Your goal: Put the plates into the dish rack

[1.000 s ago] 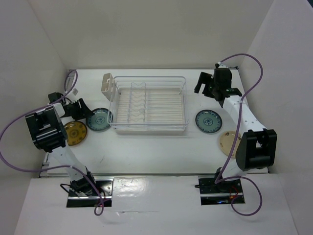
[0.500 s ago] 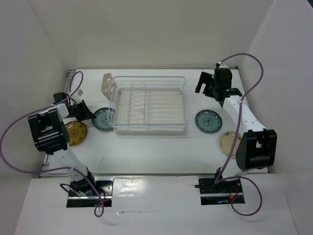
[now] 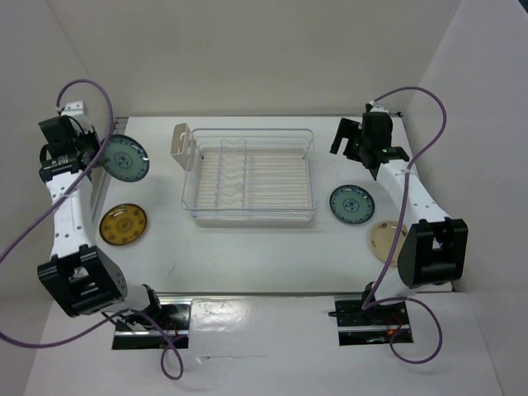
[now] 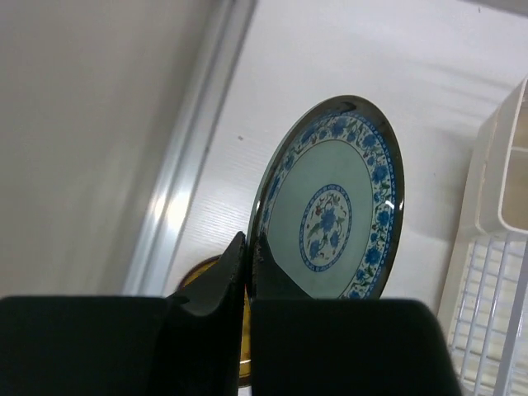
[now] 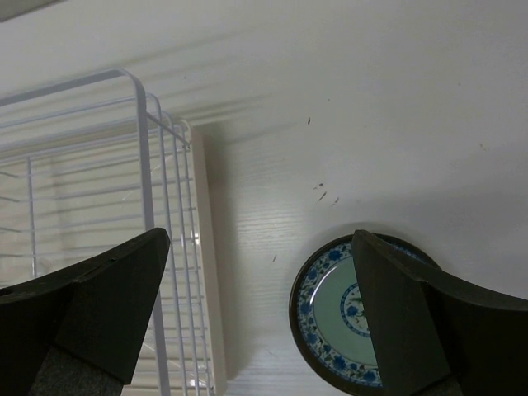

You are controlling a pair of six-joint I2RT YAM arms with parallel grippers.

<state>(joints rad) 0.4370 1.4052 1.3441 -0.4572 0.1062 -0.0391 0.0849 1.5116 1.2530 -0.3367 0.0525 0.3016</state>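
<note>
One rim pinch: the left hand point(image 4: 246, 252) is gripping the teal plate point(image 4: 330, 219) aloft, risking a slip before the dish rack point(image 3: 247, 216); the right hand point(image 5: 260, 239) is hanging open.

There are four plates: two teal ones with blue patterning, the left teal plate point(image 3: 125, 157) at the far left and the right teal plate point(image 3: 352, 203) just right of the rack, plus one amber plate point(image 3: 124, 224) at near left and one cream plate point(image 3: 384, 238) at near right. There is one dish rack point(image 3: 247, 219), bearing one cutlery cup point(image 3: 180, 142) at its far left corner.
</note>
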